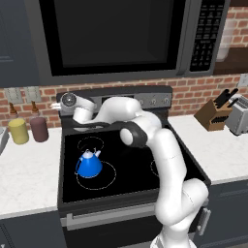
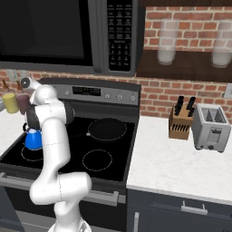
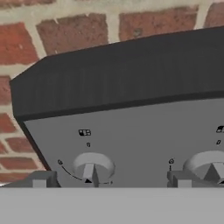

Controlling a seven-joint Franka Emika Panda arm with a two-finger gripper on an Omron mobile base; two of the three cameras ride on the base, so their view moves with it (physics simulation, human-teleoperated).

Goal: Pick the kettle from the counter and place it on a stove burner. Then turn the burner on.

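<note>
The kettle [image 1: 89,164] stands upright inside the largest ringed burner [image 1: 97,175] at the lower left of the black cooktop in the left base view, near that ring's left edge, with bare glass all round it and the white counter [image 1: 26,174] open to its left. The gripper [image 3: 109,179] sits up at the stove's rear control panel [image 3: 140,144], jaws wide apart and holding nothing, its two tips [image 3: 40,180] straddling the leftmost knob [image 3: 91,168] near the bottom of the hand view. A second knob [image 3: 209,166] lies at the lower right edge, and the panel's left edge meets the brick wall [image 3: 26,39].
</note>
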